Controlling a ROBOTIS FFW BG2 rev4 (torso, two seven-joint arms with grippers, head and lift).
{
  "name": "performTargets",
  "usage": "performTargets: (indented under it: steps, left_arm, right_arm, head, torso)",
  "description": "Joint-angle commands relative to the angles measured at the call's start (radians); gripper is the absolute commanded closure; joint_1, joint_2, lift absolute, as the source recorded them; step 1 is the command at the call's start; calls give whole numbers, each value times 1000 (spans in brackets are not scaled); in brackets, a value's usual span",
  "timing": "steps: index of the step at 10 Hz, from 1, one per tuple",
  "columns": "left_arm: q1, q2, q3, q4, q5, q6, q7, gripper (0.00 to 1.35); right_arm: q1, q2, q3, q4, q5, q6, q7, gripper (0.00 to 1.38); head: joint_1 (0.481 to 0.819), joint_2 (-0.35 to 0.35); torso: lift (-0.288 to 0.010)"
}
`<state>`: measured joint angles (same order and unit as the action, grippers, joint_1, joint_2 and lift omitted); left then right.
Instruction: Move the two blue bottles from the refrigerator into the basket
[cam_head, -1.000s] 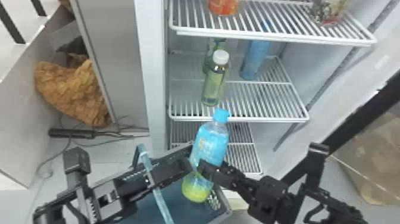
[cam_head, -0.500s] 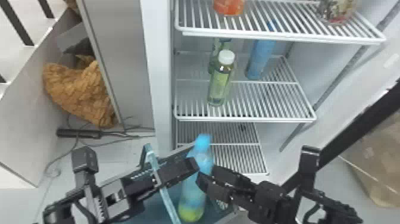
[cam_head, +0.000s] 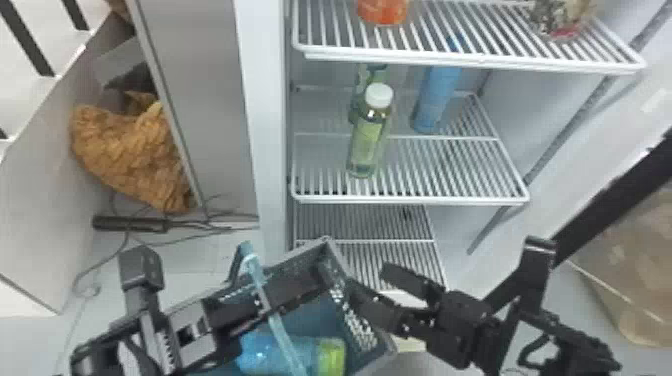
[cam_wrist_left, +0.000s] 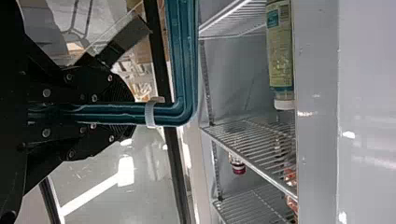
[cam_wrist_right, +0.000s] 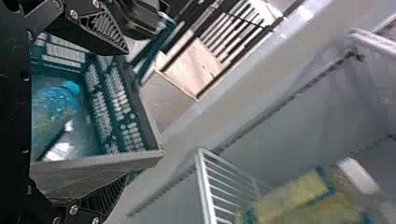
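Drop-off basically done, I think: blue plastic bottle (cam_head: 262, 350) on its side in boxy teal plastic basket (cam_wrist_right: 98, 161), right black gripper (cam_wrist_right: 127, 113) wide and empty, left black gripper (cam_wrist_left: 126, 113) clamped on teal bar handle (cam_wrist_left: 184, 56). Now needs a reach to slim blue bottle (cam_head: 435, 100) on white wire shelf (cam_head: 410, 200).Drop-off basically done, probably: blue plastic bottle (cam_head: 262, 350) on its side in boxy teal plastic basket (cam_wrist_right: 98, 161), right black gripper (cam_wrist_right: 127, 113) wide and empty, left black gripper (cam_wrist_left: 126, 113) clamped on teal bar handle (cam_wrist_left: 184, 56). Now needs a reach to slim blue bottle (cam_head: 435, 100) on white wire shelf (cam_head: 410, 200).

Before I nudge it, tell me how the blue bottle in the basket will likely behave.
The blue bottle will probably roll, since its body is round and lies on its side. The raised walls of the basket should limit how far.
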<state>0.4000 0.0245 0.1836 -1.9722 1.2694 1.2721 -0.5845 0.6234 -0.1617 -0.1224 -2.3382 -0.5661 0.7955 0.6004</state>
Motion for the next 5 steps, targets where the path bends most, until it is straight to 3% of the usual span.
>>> performTargets:
  steps: [1, 3, 5]
  left_arm:
    - [0, 0, 2, -2, 1, -1, 0, 1197]
    - [2, 0, 0, -2, 1, 2, 0, 1197]
    - [2, 2, 0, -2, 1, 2, 0, 1197]
  right_arm:
    - [0, 8, -33, 10, 10, -111, -1, 154]
    - [0, 28, -103, 20, 40, -236, -5, 154]
    - [0, 30, -127, 37, 40, -344, -14, 160]
  head:
    - [695, -139]
    - [695, -193]
    - [695, -254]
  torso:
    - [-220]
    - [-220]
    - [-220]
